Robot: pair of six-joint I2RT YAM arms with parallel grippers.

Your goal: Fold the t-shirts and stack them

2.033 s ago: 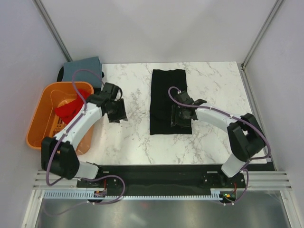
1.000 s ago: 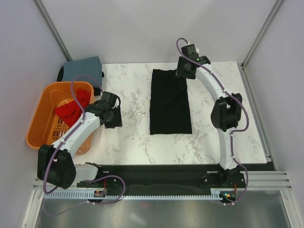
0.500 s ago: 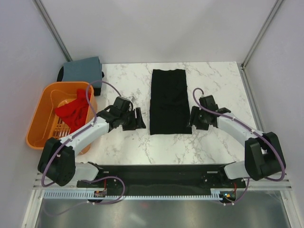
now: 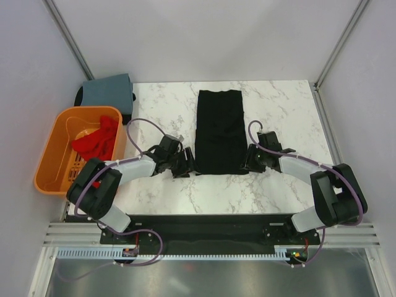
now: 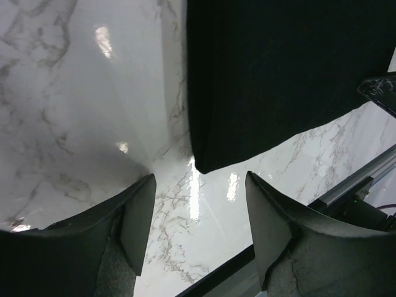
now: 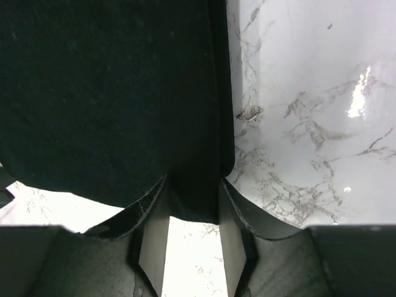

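Observation:
The black t-shirt (image 4: 219, 130) lies as a long folded strip in the middle of the table. My left gripper (image 4: 187, 166) is low at its near-left corner and open. In the left wrist view that corner of the black t-shirt (image 5: 278, 68) lies just beyond the left gripper (image 5: 198, 198), with only bare marble between the fingers. My right gripper (image 4: 247, 164) is at the near-right corner. Its jaws stand apart on either side of the hem of the black t-shirt (image 6: 111, 93), with cloth between the tips of the right gripper (image 6: 193, 192). The red t-shirt (image 4: 98, 139) lies crumpled in the basket. The blue-grey t-shirt (image 4: 108, 91) lies folded at the back left.
An orange slotted basket (image 4: 49, 158) stands at the table's left edge, beside the left arm. A black rail (image 4: 204, 223) runs along the near edge just behind both grippers. White walls close the back and both sides.
Both grippers have come in low to the black shirt's near corners, the left from beside the basket. The right swung from the far end, and its jaws have narrowed around the hem.

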